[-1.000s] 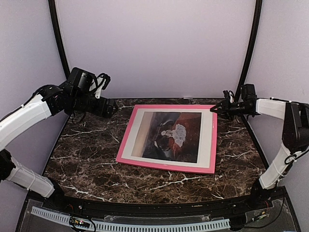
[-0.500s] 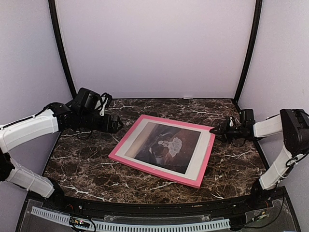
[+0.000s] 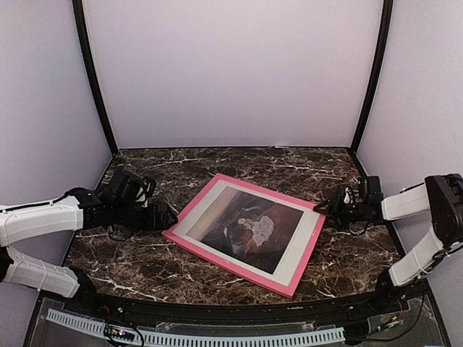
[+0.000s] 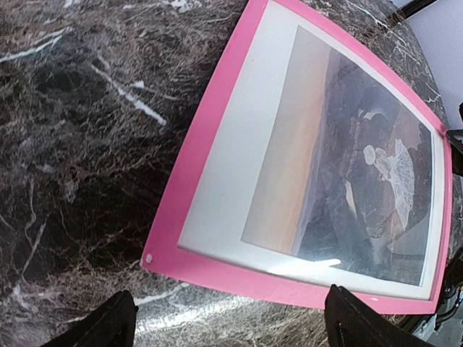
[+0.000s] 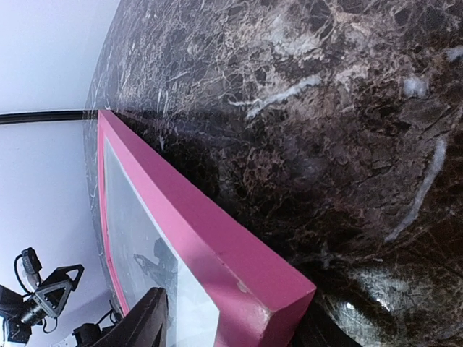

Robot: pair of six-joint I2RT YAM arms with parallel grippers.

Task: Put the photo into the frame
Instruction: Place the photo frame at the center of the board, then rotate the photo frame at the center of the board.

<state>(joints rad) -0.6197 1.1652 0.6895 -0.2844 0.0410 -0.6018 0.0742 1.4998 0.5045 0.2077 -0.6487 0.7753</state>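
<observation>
**Pink frame on dark marble, fingers at two of its corners**

Seen from the top external camera, the large, thin-railed, pink rectangular wooden picture frame (image 3: 226,260) lies askew near the middle of the dark brown, white-veined marble worktop (image 3: 130,260). Inside it sits the rectangular photo (image 3: 249,231), a dark reddish-brown landscape with a small white-dressed figure, with a white mat border (image 3: 302,246) around it. The left fingers (image 3: 168,217) hang low just beside the frame's left corner. The right fingers (image 3: 323,208) reach in at the corner on the right side, touching it or very nearly so.

In the left wrist view, the frame (image 4: 202,144) fills most of the picture, and the photo (image 4: 362,166) sits within the mat border (image 4: 253,159). A bright streak of glare crosses the photo's lower edge. Two black tips of the left fingers (image 4: 108,322) show at the bottom edge. They are spread wide apart and hold nothing. The frame's nearest rail runs just above them, and marble (image 4: 72,108) lies to the left.

The right wrist view is very close on one pink corner (image 5: 246,289) of the frame, with deep shadow beneath it and marble (image 5: 325,108) beyond. Both black tips of the right fingers (image 5: 145,318) can be seen, one over the glazed face just inside the rail, the other just outside the corner. I cannot tell whether the pair pinches the corner or stands free of it.
</observation>
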